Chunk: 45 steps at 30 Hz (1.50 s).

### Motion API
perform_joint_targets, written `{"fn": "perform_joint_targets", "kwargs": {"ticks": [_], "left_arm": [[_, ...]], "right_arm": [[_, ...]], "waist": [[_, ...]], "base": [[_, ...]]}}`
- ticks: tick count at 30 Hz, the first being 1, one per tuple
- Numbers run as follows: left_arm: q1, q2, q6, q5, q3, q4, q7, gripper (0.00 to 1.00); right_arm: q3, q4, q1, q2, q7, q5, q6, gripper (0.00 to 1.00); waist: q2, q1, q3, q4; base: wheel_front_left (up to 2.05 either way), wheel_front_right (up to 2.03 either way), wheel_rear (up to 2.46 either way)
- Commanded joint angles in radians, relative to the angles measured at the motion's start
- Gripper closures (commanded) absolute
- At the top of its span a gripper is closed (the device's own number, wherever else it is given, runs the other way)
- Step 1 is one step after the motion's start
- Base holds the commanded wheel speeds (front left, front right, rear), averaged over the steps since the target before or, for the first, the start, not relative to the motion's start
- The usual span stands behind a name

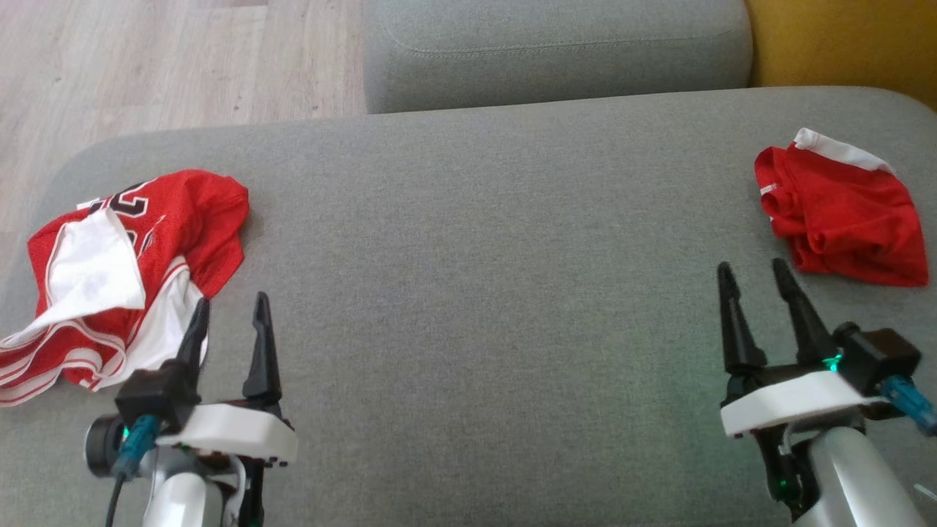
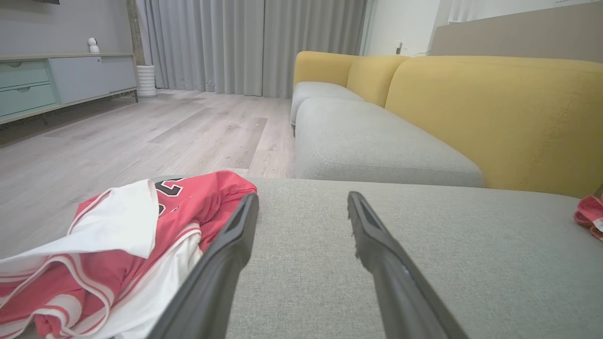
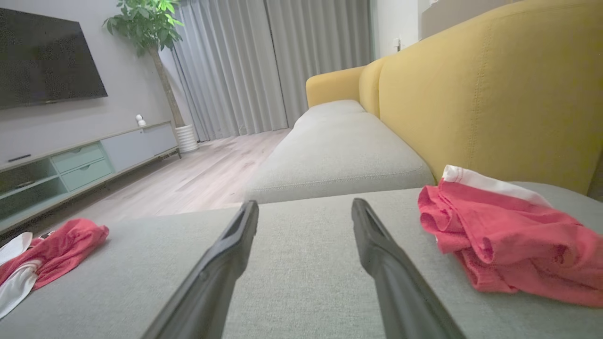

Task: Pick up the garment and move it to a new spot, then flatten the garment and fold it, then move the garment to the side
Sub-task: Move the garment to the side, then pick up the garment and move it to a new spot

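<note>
Grey sofa seat [image 1: 476,293] with yellow backrest [image 2: 494,117], pale wood floor [image 2: 141,136], grey curtains [image 3: 235,66], potted plant [image 3: 146,23]

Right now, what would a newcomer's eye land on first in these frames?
Two red heaps on the grey cushion: a crumpled red-and-white jersey at its left end and a bunched red garment at its right end. The left gripper sits by the jersey and the right gripper by the red garment, both open and empty, with bare cushion between them.
</note>
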Motion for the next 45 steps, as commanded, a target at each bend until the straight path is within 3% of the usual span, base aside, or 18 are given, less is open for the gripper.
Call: {"fn": "perform_joint_targets", "kwargs": {"ticks": [1,21,38,45], "left_arm": [[-0.033,0.007,0.007,0.007,0.041,-0.035,-0.006,0.00],[-0.029,0.007,0.001,0.003,0.036,-0.026,-0.006,0.00],[-0.023,0.007,-0.008,0.017,0.074,-0.003,-0.006,0.00],[-0.016,0.007,-0.011,0.020,0.088,-0.003,-0.006,0.00]], "right_arm": [[-0.001,-0.035,-0.008,0.008,-0.011,-0.014,0.007,0.00],[-0.003,-0.021,0.003,0.023,-0.011,-0.026,0.007,0.00],[0.072,-0.007,-0.009,0.032,-0.011,0.001,0.007,0.00],[0.095,-0.005,-0.017,0.035,-0.011,0.008,0.007,0.00]], "waist": [[-0.0001,0.0001,0.001,0.002],[-0.0001,0.0001,0.008,0.035],[-0.0001,0.0001,0.003,0.280],[-0.0001,0.0001,0.011,0.348]], "base": [[0.00,0.00,0.00],[0.00,0.00,0.00],[0.00,0.00,0.00],[0.00,0.00,0.00]]}}
